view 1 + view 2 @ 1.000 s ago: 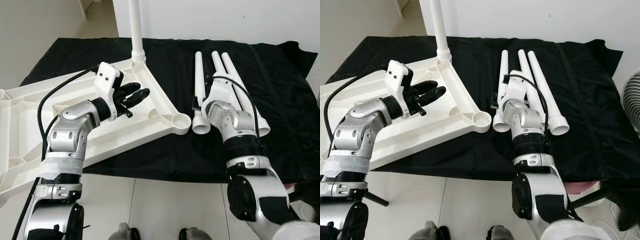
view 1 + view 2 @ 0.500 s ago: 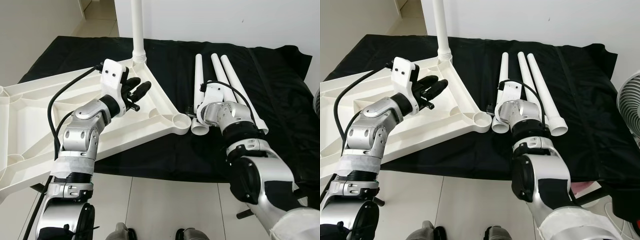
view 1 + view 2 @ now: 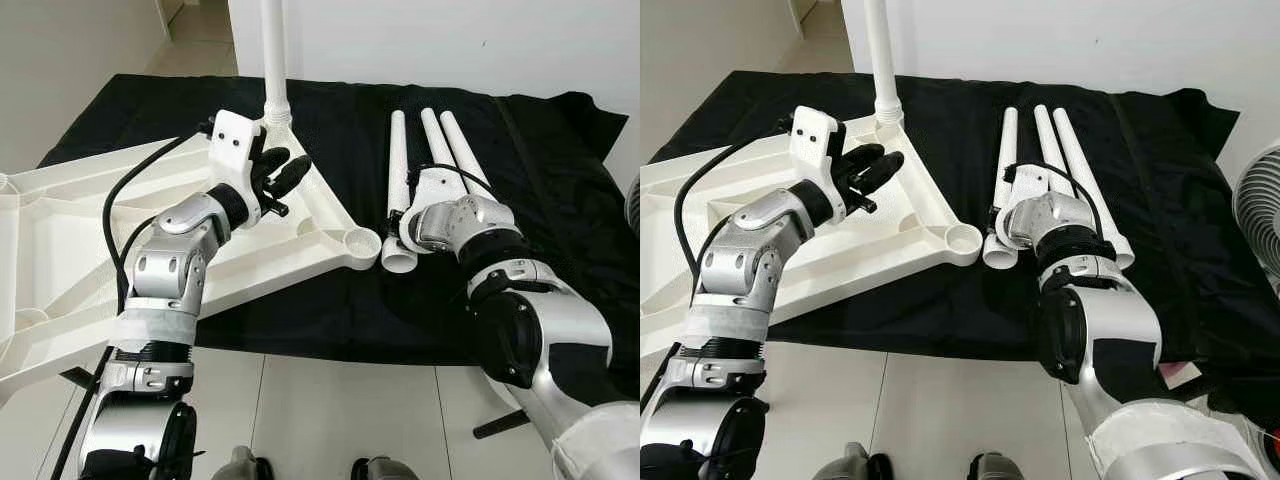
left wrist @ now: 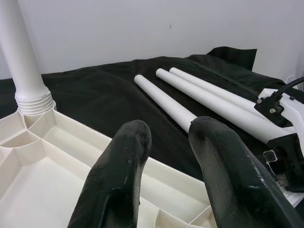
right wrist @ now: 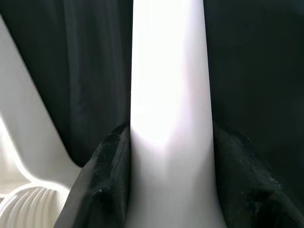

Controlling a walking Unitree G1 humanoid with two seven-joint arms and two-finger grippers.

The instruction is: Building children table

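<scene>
right gripper [image 5: 171, 156] clamped on a white table leg [image 3: 396, 170], left gripper [image 3: 281, 178] poised over the upturned tabletop [image 3: 60, 240].

the tabletop lies underside up, partly on the black cloth [image 3: 560, 180], one leg [image 3: 272, 50] already standing in its far corner socket. the gripped leg lies on the cloth just beside the empty near corner socket [image 3: 360, 241], black fingers [image 5: 104, 185] pressed to both its sides. two more legs [image 3: 452, 145] lie alongside. the left gripper's fingers [image 4: 118, 185] are a little apart, holding nothing.
</scene>
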